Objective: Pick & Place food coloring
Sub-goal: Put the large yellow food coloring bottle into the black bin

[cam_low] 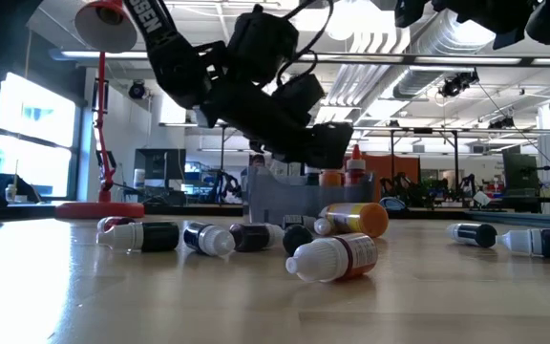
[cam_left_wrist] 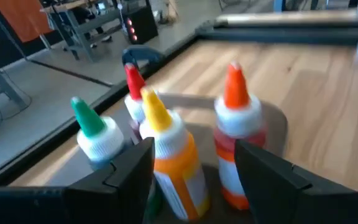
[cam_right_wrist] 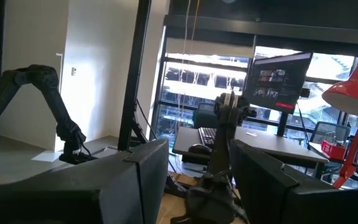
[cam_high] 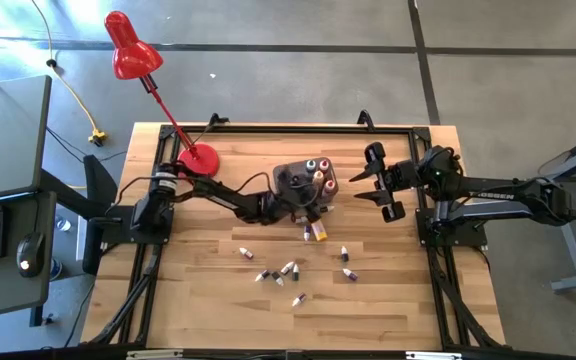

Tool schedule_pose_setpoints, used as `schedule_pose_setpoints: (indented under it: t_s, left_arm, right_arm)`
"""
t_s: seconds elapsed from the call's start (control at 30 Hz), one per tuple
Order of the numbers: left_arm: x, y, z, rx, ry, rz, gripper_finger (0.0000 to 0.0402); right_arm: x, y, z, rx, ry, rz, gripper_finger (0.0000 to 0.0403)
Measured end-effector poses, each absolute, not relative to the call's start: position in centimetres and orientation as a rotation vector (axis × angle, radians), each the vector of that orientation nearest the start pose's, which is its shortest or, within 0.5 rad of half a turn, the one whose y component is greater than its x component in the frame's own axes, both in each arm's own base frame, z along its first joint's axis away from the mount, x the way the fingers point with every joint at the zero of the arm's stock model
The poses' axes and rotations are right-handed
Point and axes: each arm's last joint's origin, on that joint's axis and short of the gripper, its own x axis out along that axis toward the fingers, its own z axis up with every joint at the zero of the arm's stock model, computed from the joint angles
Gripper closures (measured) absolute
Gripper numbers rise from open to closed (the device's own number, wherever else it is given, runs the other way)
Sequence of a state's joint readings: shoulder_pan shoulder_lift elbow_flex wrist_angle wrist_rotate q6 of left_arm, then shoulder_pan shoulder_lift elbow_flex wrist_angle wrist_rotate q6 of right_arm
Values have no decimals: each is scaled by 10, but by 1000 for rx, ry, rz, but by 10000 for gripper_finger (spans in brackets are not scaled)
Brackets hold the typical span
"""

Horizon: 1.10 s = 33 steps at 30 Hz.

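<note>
I see my left gripper (cam_high: 313,205) with fingers released over the tub's (cam_high: 290,180) upright bottles (cam_left_wrist: 173,149); right gripper (cam_high: 368,187) waits, fingers released.

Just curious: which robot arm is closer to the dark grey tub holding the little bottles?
Left. The left gripper hangs right over the dark grey tub; the right gripper hovers apart, off to its side.

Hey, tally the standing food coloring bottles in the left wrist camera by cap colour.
Green-capped bottle: 1
Red-capped bottle: 1
Yellow-capped bottle: 1
Orange-capped bottle: 1
Total: 4
</note>
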<state>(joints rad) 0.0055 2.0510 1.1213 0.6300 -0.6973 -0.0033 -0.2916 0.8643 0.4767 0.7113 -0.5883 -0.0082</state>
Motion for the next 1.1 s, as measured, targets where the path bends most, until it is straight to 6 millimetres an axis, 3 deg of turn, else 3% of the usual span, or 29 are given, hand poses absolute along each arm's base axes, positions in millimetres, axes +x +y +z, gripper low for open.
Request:
schedule_pose_setpoints:
  t_s: [0.17, 0.43, 0.63, 1.1]
  left_arm:
    - [420, 23, 145, 70, 333, 707, 242]
    - [419, 51, 143, -3, 342, 681, 392]
    - [419, 61, 142, -81, 336, 633, 394]
    - [416, 61, 136, -126, 390, 610, 401]
  right_arm:
    - [182, -38, 296, -146, -295, 293, 238]
    - [182, -38, 296, -139, -293, 294, 238]
    - [182, -38, 296, -143, -294, 293, 238]
    - [182, -38, 296, -146, -295, 292, 238]
